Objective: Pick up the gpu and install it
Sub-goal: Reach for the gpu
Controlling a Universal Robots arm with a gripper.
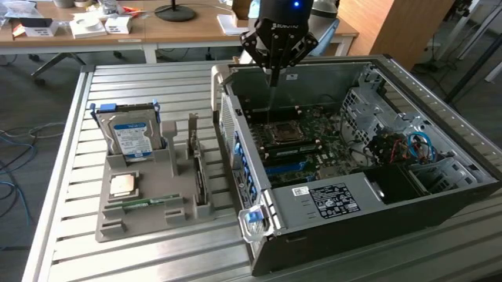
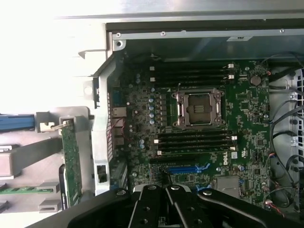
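My one arm (image 1: 281, 12) reaches down from the top edge of the exterior view, and its wrist is turned so that the gripper (image 1: 274, 81) points straight down. The black linkage is wide near the body and becomes narrow toward the tips. The two fingers (image 1: 272, 73) are pressed together without a gap, and they carry nothing. In the wrist view the gripper (image 2: 167, 189) looks the same, with both fingers (image 2: 156, 204) meeting at the tips.

Table (image 1: 141, 76): ribbed matt metal. PC case (image 1: 377, 229): dark sheet metal. Holder (image 1: 117, 226): grey matt plastic. Gpu (image 2: 72, 161): green PCB.
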